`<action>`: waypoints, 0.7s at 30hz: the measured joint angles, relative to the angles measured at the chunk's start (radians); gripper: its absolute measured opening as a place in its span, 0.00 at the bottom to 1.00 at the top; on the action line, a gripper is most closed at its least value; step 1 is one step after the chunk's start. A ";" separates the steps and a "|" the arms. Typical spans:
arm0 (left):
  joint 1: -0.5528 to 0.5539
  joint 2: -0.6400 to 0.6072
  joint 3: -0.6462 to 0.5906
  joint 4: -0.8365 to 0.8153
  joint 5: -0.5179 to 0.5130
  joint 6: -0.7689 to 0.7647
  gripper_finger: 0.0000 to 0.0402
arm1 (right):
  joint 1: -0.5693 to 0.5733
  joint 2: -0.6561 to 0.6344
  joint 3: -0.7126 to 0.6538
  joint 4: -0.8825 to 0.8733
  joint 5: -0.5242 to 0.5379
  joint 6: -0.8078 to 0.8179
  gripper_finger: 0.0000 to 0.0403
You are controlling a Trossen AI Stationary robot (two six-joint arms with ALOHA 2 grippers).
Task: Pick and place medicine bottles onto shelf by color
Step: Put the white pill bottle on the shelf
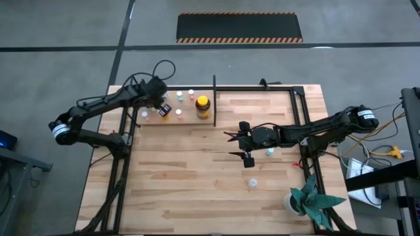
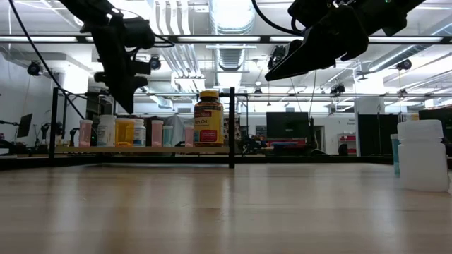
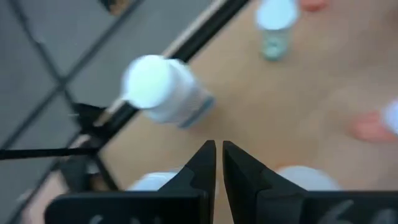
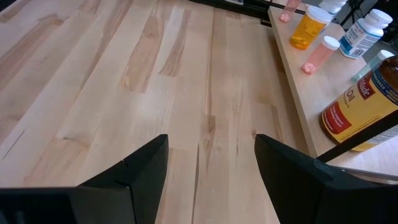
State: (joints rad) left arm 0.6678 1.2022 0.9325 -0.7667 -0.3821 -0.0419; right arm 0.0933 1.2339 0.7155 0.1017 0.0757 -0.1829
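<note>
While the high view is showing the small bottles only as dots, the low view is showing them standing in a row on the shelf (image 2: pixel 141 149) beside the amber jar (image 2: pixel 208 118), left of the divider post (image 2: pixel 232 127). Two more bottles (image 1: pixel 252 183) are sitting on the table (image 1: pixel 190 183) at lower right of the high view. The left claw (image 1: pixel 162 109) is hanging over the shelf at upper left, fingers almost closed and holding nothing. The right claw (image 1: pixel 240 145) is reaching toward the table centre, partly open and empty.
</note>
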 joint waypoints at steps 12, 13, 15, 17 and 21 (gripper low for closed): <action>0.001 0.006 -0.025 -0.069 -0.125 -0.003 0.02 | 0.000 0.000 0.000 -0.001 0.000 0.000 0.57; 0.001 0.006 -0.033 -0.069 -0.125 -0.003 0.02 | 0.000 0.000 0.000 0.000 0.000 0.000 0.57; 0.000 0.006 -0.049 -0.070 -0.107 -0.003 0.02 | 0.000 0.000 0.000 -0.001 0.000 0.000 0.57; 0.000 0.006 -0.061 -0.075 -0.064 0.003 0.02 | 0.000 0.000 0.000 -0.001 0.000 0.000 0.57; -0.004 0.006 -0.065 -0.094 -0.013 0.028 0.02 | 0.000 0.000 0.000 -0.001 0.000 0.000 0.57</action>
State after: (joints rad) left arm 0.6642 1.2079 0.8677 -0.8604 -0.3950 -0.0142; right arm 0.0934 1.2339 0.7151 0.1009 0.0758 -0.1829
